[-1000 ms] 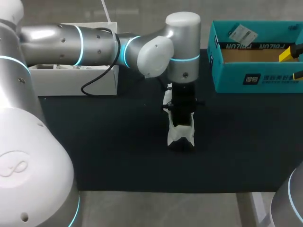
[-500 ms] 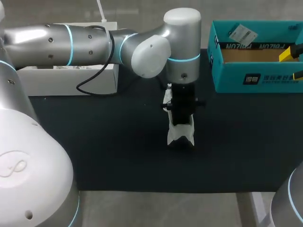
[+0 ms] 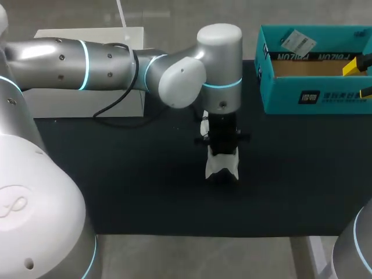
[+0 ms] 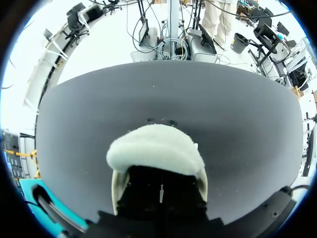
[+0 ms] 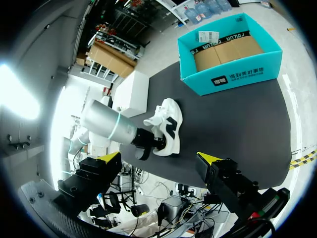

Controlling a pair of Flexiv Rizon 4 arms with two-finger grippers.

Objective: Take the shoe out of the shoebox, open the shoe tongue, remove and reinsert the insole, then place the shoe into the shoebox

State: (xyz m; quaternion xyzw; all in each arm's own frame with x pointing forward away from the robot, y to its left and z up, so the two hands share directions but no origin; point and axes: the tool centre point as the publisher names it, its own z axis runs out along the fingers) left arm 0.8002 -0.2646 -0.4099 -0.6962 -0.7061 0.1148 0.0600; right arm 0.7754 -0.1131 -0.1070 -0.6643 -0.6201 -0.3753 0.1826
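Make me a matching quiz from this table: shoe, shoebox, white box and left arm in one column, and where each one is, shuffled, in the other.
1 shoe
2 shoebox
3 white box
4 left arm

A far right corner
B far left edge
C middle of the mat
D stretches from the left across to the middle

Pairs: 1C, 2A, 3B, 4D.

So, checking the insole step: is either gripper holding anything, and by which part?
Right gripper: open, empty. Left gripper is down on the shoe; whether it grips it cannot be told.
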